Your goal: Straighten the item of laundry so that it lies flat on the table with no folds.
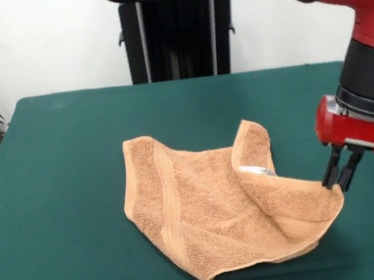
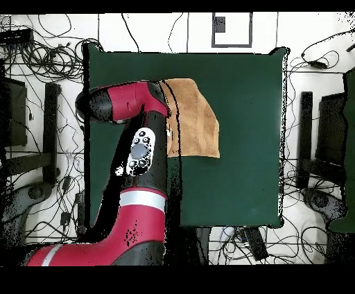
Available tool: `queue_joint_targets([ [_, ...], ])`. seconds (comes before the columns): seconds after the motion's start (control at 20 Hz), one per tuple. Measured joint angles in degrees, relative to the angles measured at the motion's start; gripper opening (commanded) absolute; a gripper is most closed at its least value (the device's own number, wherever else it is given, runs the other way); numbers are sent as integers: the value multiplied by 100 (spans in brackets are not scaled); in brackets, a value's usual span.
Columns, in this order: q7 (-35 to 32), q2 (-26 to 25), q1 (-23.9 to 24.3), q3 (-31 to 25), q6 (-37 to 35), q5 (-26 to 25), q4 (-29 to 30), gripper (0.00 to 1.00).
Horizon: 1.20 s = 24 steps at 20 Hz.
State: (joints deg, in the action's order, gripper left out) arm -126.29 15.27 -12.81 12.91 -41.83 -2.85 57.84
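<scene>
The light-brown towel point(image 1: 209, 212) lies in the middle of the green table point(image 1: 65, 194). Its left part lies fairly flat. Its right side is folded over towards the middle, with a small white tag point(image 1: 257, 170) showing at the fold. My gripper point(image 1: 338, 181) is at the towel's right corner, with its fingers close together on that corner, which is raised a little off the table. In the overhead view the towel point(image 2: 197, 118) shows beside the red arm point(image 2: 139, 152), which hides the gripper and the towel's edge there.
The robot's black pedestal point(image 1: 178, 33) stands behind the table's far edge. Bare green table surrounds the towel on all sides. Cables and stands point(image 2: 41, 83) lie on the floor around the table.
</scene>
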Motion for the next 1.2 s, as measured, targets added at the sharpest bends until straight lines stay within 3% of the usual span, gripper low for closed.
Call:
queue_joint_targets([
  [0.75,-682,-707,-440,779,-93,449,-494,0],
  [1.05,-739,-534,-403,745,-92,599,-332,0],
  [1.2,-739,-148,-274,618,-94,687,-29,0],
])
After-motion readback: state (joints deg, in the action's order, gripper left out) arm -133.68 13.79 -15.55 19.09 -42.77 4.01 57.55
